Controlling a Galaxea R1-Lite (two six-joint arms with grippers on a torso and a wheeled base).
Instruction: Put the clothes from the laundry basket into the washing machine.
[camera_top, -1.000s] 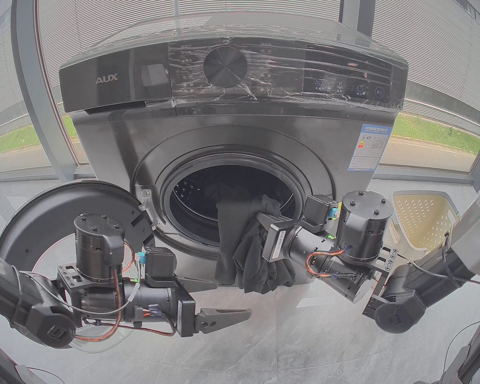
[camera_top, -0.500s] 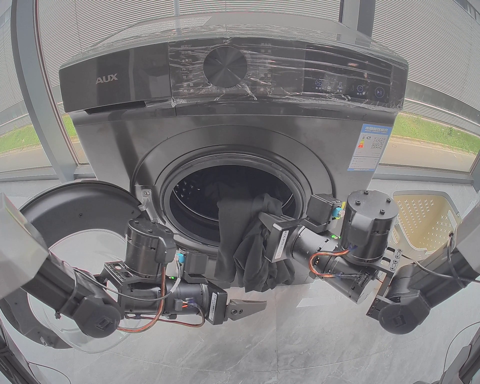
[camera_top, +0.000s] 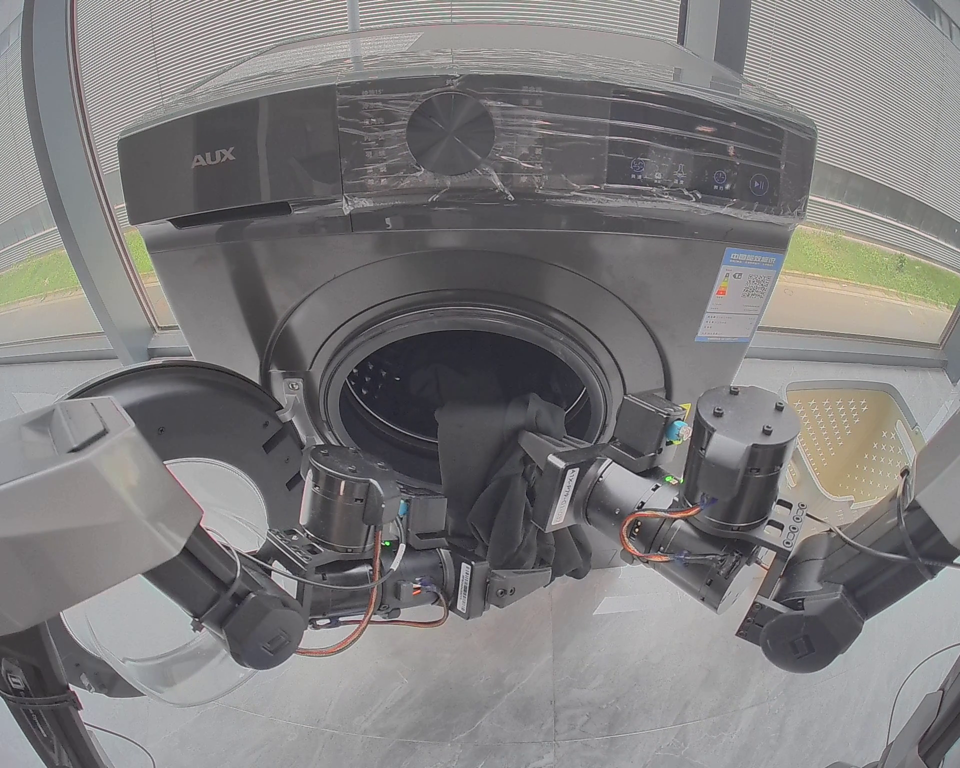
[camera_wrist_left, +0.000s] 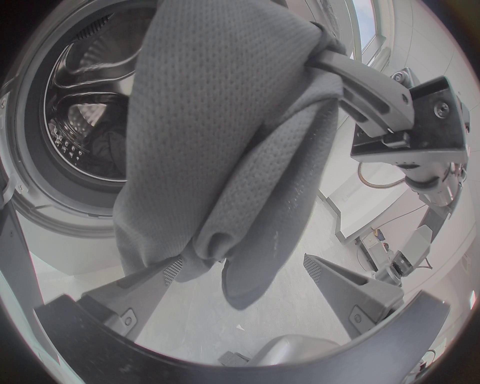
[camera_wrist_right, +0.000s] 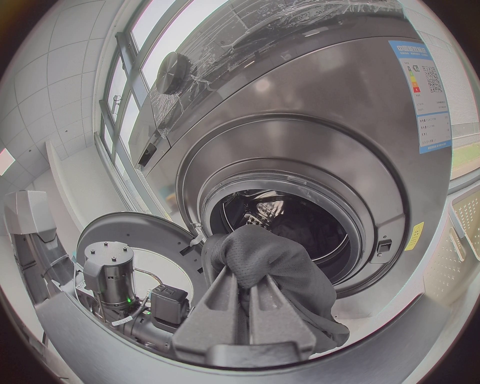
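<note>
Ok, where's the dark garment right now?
In the head view, centre: the dark garment hangs in front of the lower rim of the washing machine opening, pinched by the right gripper, with the open left gripper at its bottom edge.

In the middle of the head view, the right pincer (camera_top: 527, 462) has its fingertips buried in the folds of the dark garment (camera_top: 470, 470). Just below it, one fingertip of the left pincer (camera_top: 535, 578) is tucked behind the cloth's hanging end. At lower left the left arm covers much of the door (camera_top: 215, 405). At right the laundry basket (camera_top: 850, 440) loses its lower part behind the right arm. Deep in the drum (camera_top: 400, 390) the dark shapes cannot be told apart.
</note>
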